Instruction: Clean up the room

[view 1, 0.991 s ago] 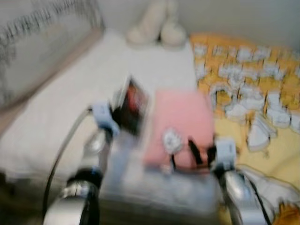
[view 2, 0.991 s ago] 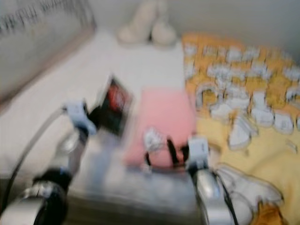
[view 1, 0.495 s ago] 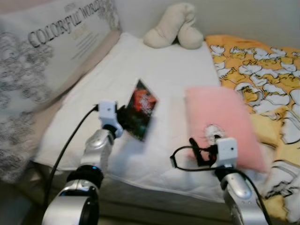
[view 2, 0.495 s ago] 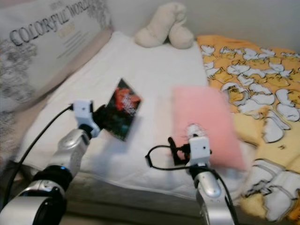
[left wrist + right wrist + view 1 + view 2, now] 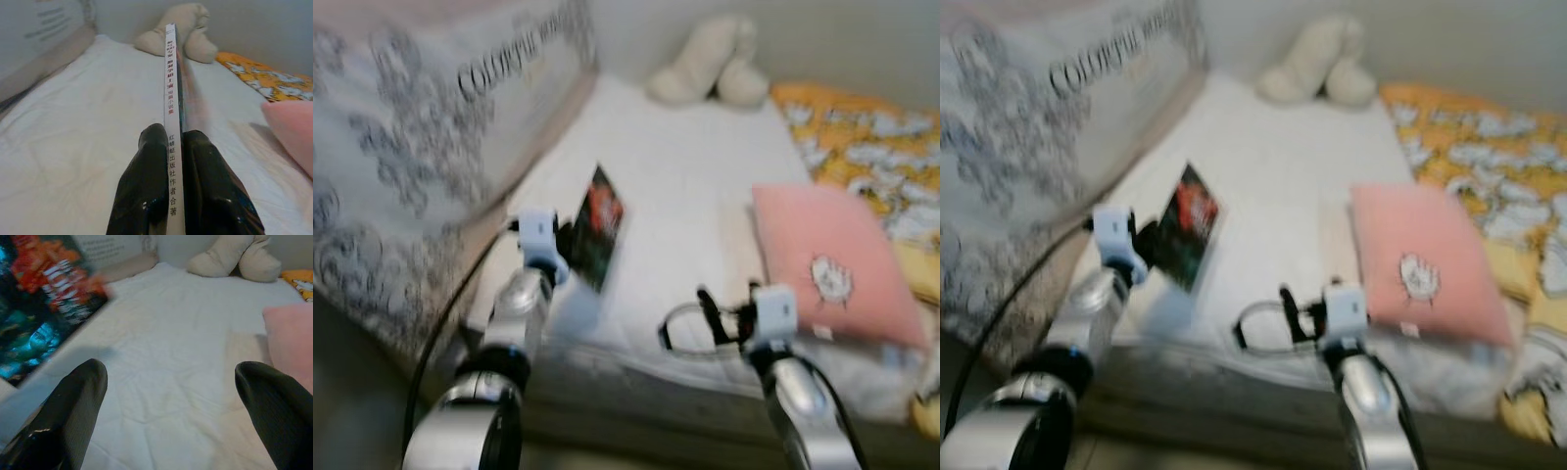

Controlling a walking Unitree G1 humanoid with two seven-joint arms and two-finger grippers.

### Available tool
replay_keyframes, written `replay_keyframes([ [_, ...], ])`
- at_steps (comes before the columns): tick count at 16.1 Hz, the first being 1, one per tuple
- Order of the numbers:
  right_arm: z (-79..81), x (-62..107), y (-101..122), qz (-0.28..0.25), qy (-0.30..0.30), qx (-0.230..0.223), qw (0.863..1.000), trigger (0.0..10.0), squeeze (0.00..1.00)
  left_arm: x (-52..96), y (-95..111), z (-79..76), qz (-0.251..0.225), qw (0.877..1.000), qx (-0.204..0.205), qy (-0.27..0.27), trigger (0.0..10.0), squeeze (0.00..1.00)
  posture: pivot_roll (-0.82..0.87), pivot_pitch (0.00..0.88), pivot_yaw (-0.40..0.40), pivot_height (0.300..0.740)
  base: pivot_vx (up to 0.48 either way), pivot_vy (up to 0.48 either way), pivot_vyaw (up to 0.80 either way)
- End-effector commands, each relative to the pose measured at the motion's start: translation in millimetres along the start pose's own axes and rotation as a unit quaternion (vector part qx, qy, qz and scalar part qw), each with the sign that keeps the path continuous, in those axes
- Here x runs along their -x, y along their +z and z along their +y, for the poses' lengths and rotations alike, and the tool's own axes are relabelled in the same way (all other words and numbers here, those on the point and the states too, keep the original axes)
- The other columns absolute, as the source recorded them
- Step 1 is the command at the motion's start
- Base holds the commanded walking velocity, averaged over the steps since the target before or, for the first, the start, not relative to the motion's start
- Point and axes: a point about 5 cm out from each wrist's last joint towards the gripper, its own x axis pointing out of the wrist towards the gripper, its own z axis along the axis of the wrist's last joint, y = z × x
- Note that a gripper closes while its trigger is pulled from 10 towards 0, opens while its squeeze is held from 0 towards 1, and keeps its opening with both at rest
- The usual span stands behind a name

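Edgewise, left gripper (image 5: 173, 147) pinches book (image 5: 172, 88); right gripper (image 5: 171, 382) gapes above bed (image 5: 166, 342).

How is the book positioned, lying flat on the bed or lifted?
Lifted: the left tool is shut on the book, spine held edge-on above the white bed.

Your head cameras looked down, blurred, over the white quilted bed (image 5: 685, 196); both wrist cameras faced along their black fingers (image 5: 73, 406), sharing the cream plush toy (image 5: 188, 32) beyond.
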Motion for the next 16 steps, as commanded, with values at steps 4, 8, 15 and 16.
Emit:
replay_keyframes([
  [4,-3.5,-1.5,4.4,-0.006,-0.003,0.008,1.0,10.0,0.0,-5.7,12.8,-9.7,-0.031,0.999,-0.013,-0.02,10.0,0.0,0.09,0.0,-0.018,0.74,0.48,0.0,0.0],
  [8,-1.6,3.1,1.8,-0.002,-0.001,0.007,1.0,10.0,0.0,-18.0,17.0,-47.2,-0.028,0.996,0.018,-0.081,10.0,0.0,0.08,0.0,-0.022,0.74,0.36,0.0,0.0],
  [15,-8.0,25.7,1.0,0.013,-0.017,0.013,1.0,10.0,0.0,-28.5,-11.2,-87.5,0.08,0.941,0.329,0.014,10.0,0.0,-0.03,0.042,-0.024,0.74,0.0,0.0,0.0],
  [16,-10.2,28.4,1.4,0.016,-0.02,0.016,1.0,10.0,0.0,-19.5,-28.8,-75.1,0.1,0.931,0.345,0.06,10.0,0.0,-0.04,0.047,-0.03,0.74,0.0,0.0,0.0],
])
